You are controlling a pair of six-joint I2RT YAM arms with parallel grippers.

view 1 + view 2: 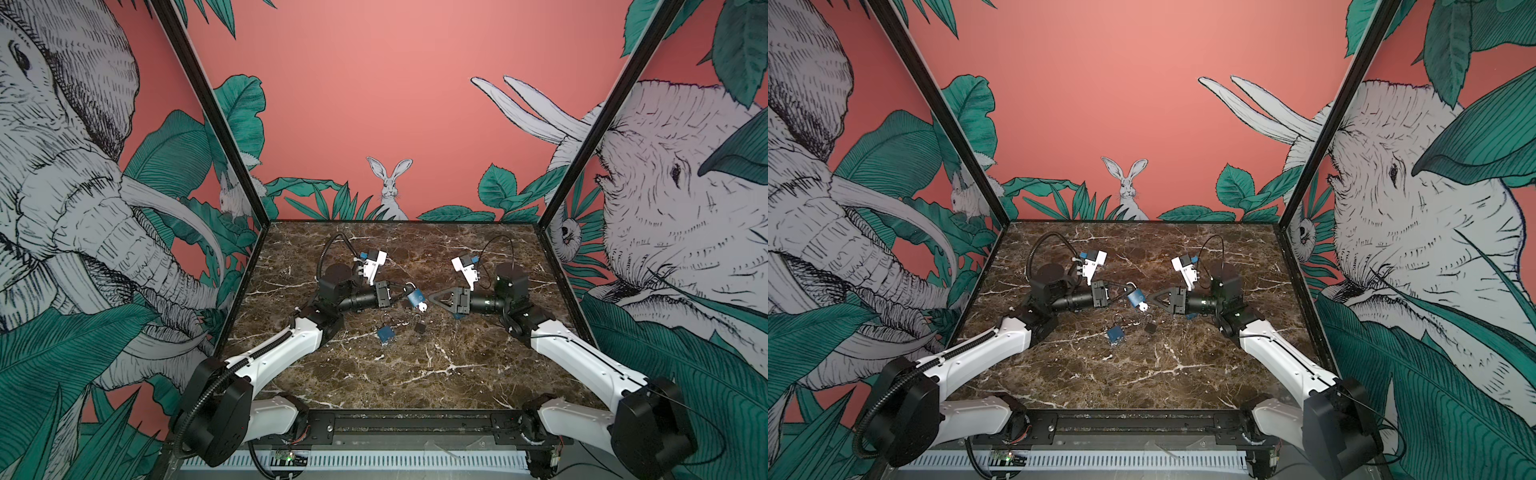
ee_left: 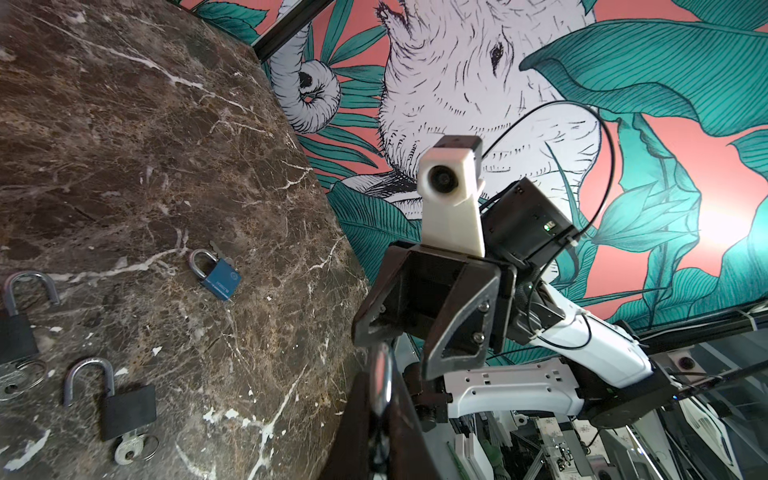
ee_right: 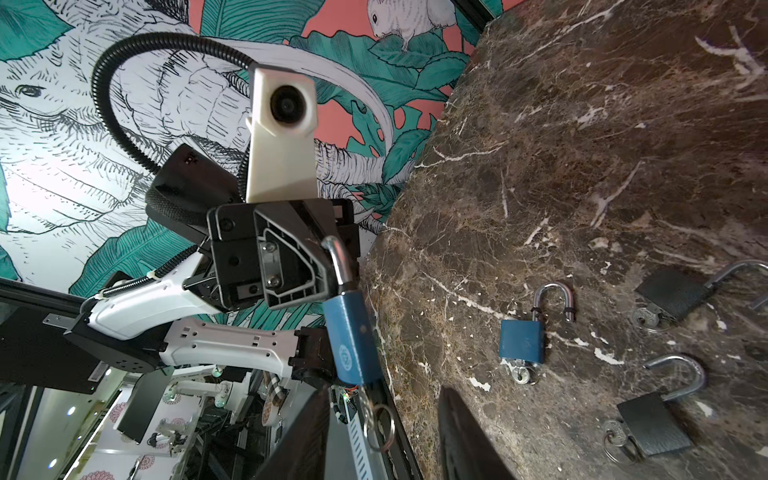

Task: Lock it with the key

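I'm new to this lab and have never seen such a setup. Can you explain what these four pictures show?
Two robot arms with pincer-like grippers work over a marble table. Two pictures look down on the whole scene and are nearly identical. The other two come from a small camera on each arm's wrist.

The left gripper is shut on the metal loop of a blue padlock, holding it above the table with a key in its underside. The right gripper is open beside it and holds nothing.

On the table lie two more blue padlocks, one black padlock and another black padlock.
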